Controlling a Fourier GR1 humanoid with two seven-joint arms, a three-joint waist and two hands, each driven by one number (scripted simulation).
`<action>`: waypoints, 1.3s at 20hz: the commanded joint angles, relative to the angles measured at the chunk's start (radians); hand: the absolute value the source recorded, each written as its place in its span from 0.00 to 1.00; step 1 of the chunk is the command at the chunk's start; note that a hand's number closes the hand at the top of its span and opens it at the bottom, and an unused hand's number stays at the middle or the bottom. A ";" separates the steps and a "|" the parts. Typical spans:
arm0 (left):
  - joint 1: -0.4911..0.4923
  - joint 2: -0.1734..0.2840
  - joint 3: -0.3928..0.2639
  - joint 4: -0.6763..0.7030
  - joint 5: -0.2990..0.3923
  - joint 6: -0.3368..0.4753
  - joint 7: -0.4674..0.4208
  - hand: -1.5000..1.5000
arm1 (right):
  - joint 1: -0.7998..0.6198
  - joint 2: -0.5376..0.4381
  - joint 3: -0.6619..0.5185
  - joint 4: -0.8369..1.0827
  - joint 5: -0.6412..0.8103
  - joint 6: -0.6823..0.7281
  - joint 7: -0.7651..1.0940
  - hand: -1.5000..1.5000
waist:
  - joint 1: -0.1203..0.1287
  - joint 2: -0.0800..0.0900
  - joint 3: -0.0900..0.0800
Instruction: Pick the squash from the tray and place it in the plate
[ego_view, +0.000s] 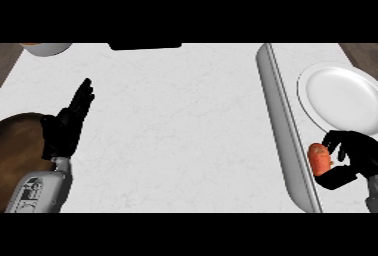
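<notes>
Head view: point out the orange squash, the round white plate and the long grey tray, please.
Orange squash (319, 159), head view: middle of its visible side.
Round white plate (341, 95), head view: bare centre.
Long grey tray (282, 120), head view: left rim.

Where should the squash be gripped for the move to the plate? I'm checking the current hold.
Around its middle, from its right side, much as the right hand has it now. The squash is orange and elongated, held lengthwise beside the tray rim, so fingers curled across its narrow width suit it. The plate lies just beyond.
</notes>
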 joint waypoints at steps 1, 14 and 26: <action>-0.003 0.002 0.015 -0.011 0.004 0.013 0.010 0.50 | 0.056 -0.214 -0.184 0.106 -0.075 -0.006 -0.211 1.00 | -0.040 0.000 0.008; -0.008 -0.015 -0.017 -0.026 0.000 -0.005 0.022 0.50 | 0.014 -0.433 -0.646 0.501 -0.359 -0.140 -1.026 1.00 | 0.029 0.003 0.006; -0.062 -0.019 -0.026 0.005 -0.011 -0.036 0.019 0.50 | -0.303 -0.442 -0.536 0.916 -0.304 0.028 -1.293 1.00 | 0.092 0.010 -0.002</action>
